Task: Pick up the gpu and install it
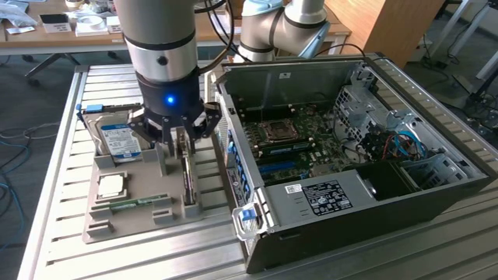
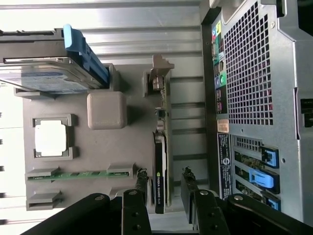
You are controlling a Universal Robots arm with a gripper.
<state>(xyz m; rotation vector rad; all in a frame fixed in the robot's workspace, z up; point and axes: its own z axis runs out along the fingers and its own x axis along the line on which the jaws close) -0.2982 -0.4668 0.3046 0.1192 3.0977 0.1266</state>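
The gpu (image 2: 160,166) is a thin dark card standing on edge in a slot of the grey parts tray (image 2: 132,142), with its pale metal bracket (image 2: 159,81) at the far end. In the exterior view the gpu (image 1: 188,182) stands along the tray's side nearest the computer case. My gripper (image 1: 184,147) hangs directly over the card. In the wrist view my gripper (image 2: 165,182) is open, one finger on each side of the card's near end, with a small gap on both sides. Nothing is held.
On the tray also lie a silver hard drive (image 1: 121,140), a square processor (image 1: 111,185) and a green memory stick (image 1: 136,204). The open computer case (image 1: 404,192) lies close to the tray at the exterior view's right, motherboard (image 1: 292,146) exposed. Everything rests on a slatted metal table (image 1: 62,256).
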